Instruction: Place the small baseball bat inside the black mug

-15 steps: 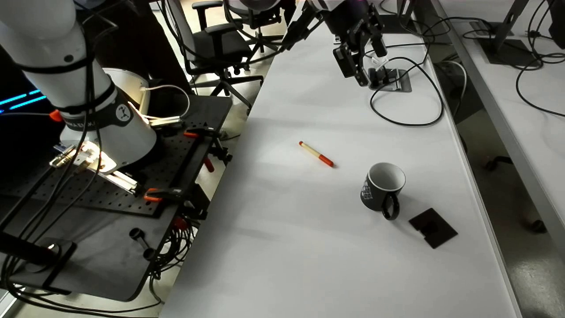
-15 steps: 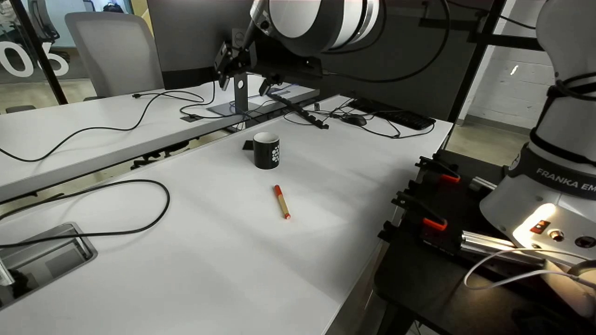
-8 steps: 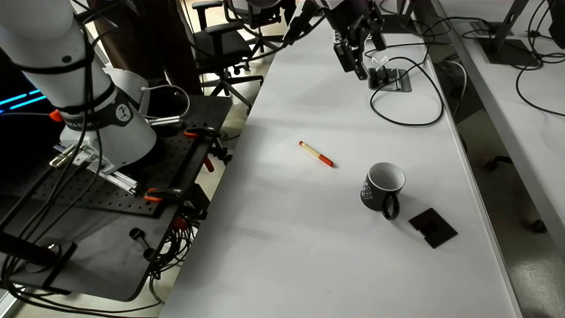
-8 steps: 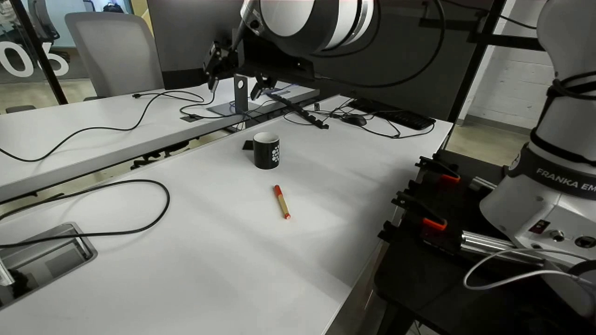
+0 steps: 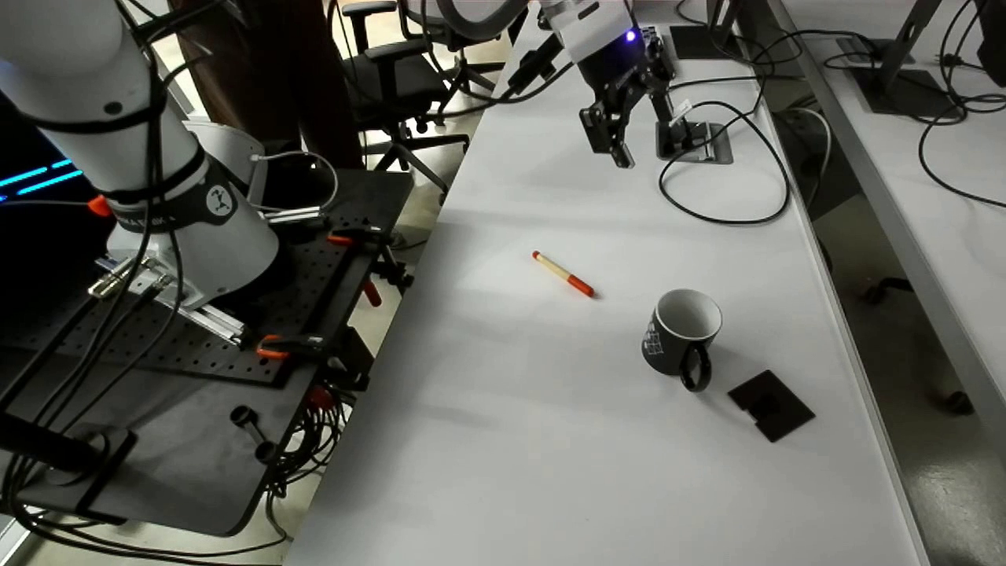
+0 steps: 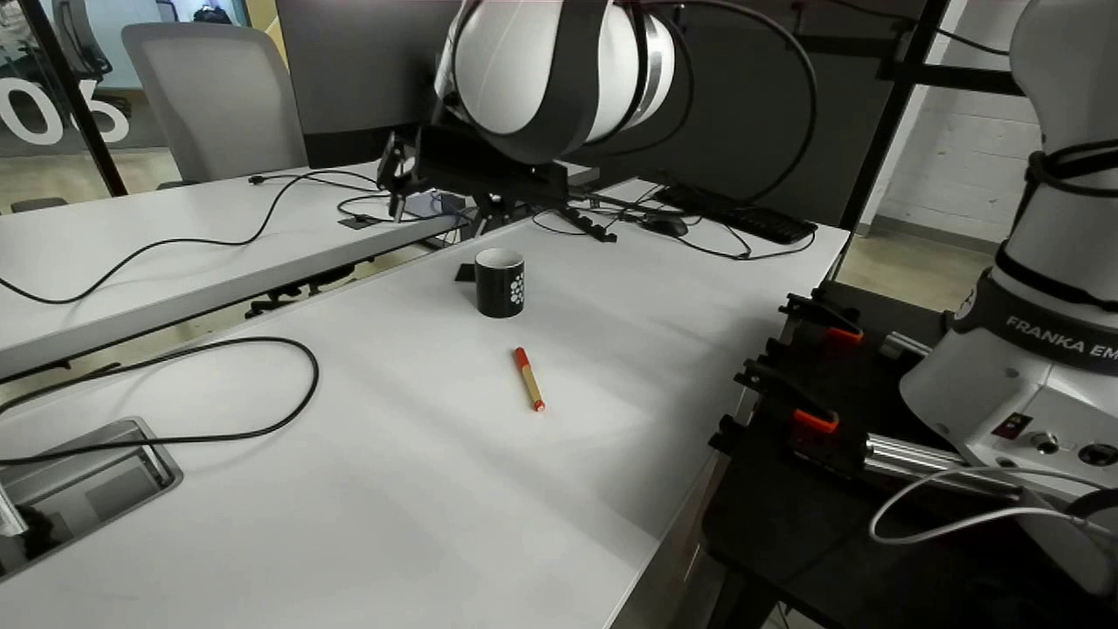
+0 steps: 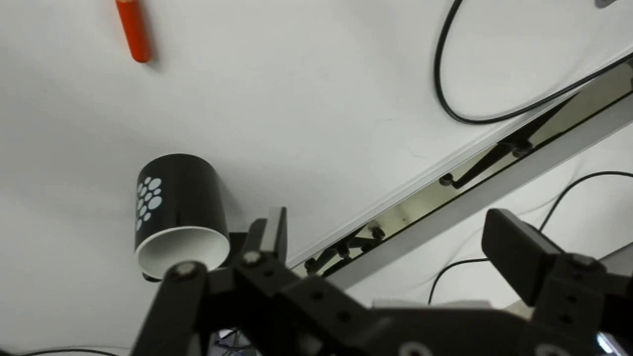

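Job not begun, I'd say: bat (image 5: 563, 274) outside mug (image 5: 676, 346)

In an exterior view, bat lies on white table (image 5: 471, 440), mug upright nearby; grasp, lift & drop-in prob. all left. In an exterior view, grey chair (image 6: 210, 105) behind far desk (image 6: 175, 218). Wrist view: gripper (image 7: 385, 212) spread wide, nothing btwn.

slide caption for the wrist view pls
Gripper open and empty, black mug upright at frame left, small baseball bat cut off by the top edge.

I have bare white tabletop (image 5: 471, 440) all round the thin red-and-tan bat (image 5: 563, 273). Past its long red end, a round black mug (image 5: 673, 347) stands clear
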You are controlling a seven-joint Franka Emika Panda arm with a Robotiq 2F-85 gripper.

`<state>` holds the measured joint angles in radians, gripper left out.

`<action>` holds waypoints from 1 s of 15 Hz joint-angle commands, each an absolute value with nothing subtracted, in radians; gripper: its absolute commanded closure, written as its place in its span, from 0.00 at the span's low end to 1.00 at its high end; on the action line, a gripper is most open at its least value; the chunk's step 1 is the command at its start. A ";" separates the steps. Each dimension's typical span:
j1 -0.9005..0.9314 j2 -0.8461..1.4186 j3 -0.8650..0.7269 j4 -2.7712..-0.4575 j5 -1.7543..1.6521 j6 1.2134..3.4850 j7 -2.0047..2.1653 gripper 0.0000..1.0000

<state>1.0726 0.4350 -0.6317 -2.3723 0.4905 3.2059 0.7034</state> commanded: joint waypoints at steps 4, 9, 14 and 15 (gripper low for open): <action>1.231 0.642 -0.832 -2.315 0.510 3.064 0.863 0.00; 1.296 0.682 -0.887 -2.324 0.399 2.900 1.006 0.00; 1.252 0.643 -0.840 -2.337 0.274 2.866 1.094 0.00; 1.251 0.643 -0.840 -2.334 0.266 2.858 1.100 0.00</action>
